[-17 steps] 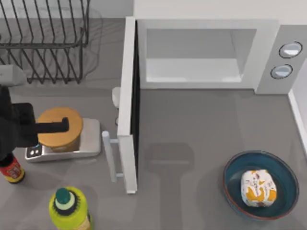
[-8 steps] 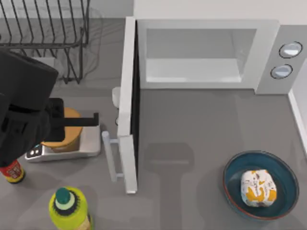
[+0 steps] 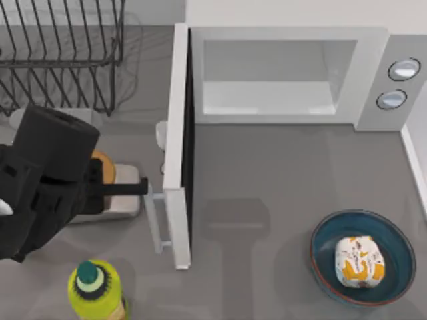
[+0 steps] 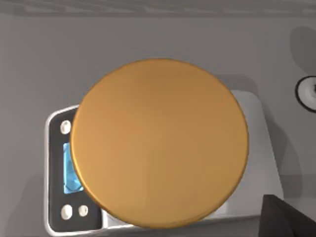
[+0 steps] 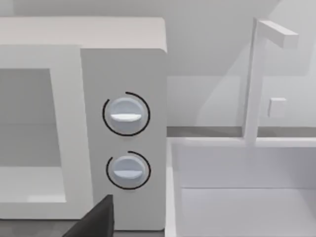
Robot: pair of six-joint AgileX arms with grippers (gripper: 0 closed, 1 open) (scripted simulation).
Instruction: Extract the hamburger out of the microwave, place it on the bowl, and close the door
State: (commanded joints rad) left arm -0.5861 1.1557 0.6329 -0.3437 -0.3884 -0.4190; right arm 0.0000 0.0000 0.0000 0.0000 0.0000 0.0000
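— Where's the white-paper hamburger with orange print [image 3: 359, 261]?
— Near right, inside the wide dark-blue bowl [image 3: 325, 263].
— And the left gripper [image 3: 141, 188]?
— At the white microwave door [image 3: 176, 147], by its bar handle; I cannot tell its jaws' state. Farther back, the big white microwave [image 3: 372, 73] stands open.

Left arm [image 3: 40, 187]: matte black all over, a fat rounded cylinder segment joined to blocky, angular black housings, with a small white patch at its edge by the frame border. A thin, flat, straight black finger [image 3: 123, 189] sticks out from the left gripper [image 3: 137, 189], plain, no visible markings, cables or screws. Both wrist views catch a dark, flat-faced black corner of gripper body at the frame edge.
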